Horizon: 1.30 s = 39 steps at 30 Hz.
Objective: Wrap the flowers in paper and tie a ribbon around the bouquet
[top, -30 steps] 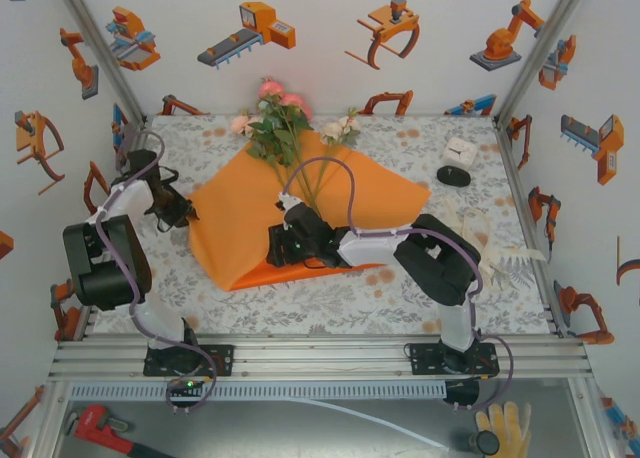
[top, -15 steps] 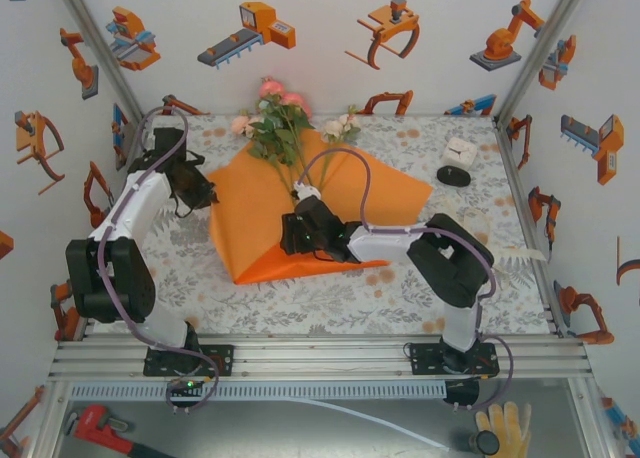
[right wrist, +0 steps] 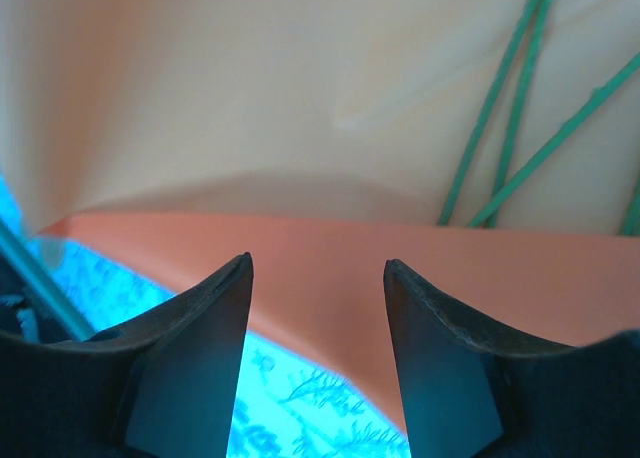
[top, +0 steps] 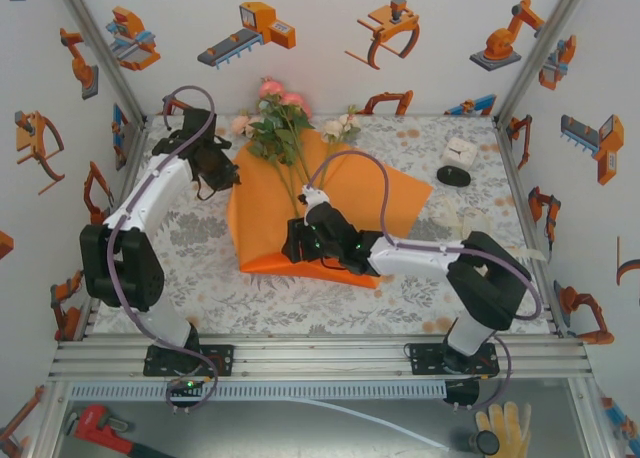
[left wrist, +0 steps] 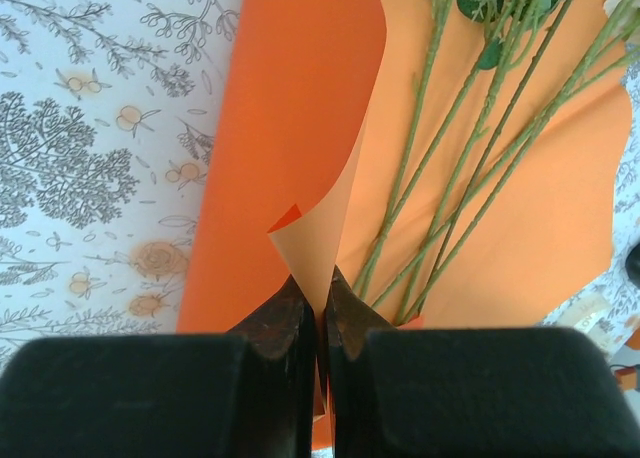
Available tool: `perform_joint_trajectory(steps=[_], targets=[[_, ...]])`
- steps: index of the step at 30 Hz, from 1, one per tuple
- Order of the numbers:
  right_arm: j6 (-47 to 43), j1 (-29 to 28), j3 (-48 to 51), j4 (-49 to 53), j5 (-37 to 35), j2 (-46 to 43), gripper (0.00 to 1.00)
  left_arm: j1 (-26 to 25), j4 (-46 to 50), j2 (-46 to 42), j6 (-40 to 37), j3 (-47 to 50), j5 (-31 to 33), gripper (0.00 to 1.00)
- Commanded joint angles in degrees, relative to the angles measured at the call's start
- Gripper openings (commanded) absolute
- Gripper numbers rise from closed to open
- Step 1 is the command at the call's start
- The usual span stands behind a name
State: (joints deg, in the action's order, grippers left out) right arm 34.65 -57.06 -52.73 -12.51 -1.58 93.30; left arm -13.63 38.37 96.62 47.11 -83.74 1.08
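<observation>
Patterned bench (top: 190, 268) carries the paper (top: 268, 228) at its middle, with the flowers (top: 280, 133) lying on it, blooms toward the far edge. Light and floppy, the paper is probably best taken by an edge. The left gripper (left wrist: 318, 283) pinches its left corner, and the right gripper (right wrist: 318, 268) gapes over its near edge.

Left gripper (left wrist: 318, 280) pinched, right gripper (right wrist: 318, 265) wide.

A robot lab cell: aluminium frame (top: 320, 355), sticker-covered white walls (top: 320, 78), cloth-topped table (top: 200, 278).

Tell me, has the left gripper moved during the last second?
Yes. The left gripper has travelled toward the flowers at the back, pulling the paper along.
</observation>
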Motion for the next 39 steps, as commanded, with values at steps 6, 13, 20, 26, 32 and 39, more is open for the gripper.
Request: perform_joint_trajectory(steps=[6,13,20,26,32,39], targets=[[5.03,-5.05,4.14,2.87,-10.57,-3.72,0.54,-0.74,0.91,2.06,2.54,-4.33,3.96,0.14],[1.26,-1.38,7.47,-0.82,-1.99,-4.03,0.55,-0.72,1.20,-2.56,-0.61,1.31,5.47,0.14],[6.85,-1.42,8.69,-1.33,2.01,0.96,0.54,-0.57,0.71,-7.87,-4.91,11.59,8.67,0.14],[5.88,-1.64,4.09,8.64,2.73,-4.56,0.54,-0.60,-0.69,-10.39,-5.92,14.42,7.65,0.14],[4.98,-2.24,2.70,5.40,-2.95,-6.54,0.54,-0.21,-1.61,-10.43,-5.81,13.96,7.04,0.14],[9.64,-0.90,1.30,-1.10,-0.23,3.39,0.53,0.67,-1.71,-10.48,-5.37,13.87,6.36,0.14]])
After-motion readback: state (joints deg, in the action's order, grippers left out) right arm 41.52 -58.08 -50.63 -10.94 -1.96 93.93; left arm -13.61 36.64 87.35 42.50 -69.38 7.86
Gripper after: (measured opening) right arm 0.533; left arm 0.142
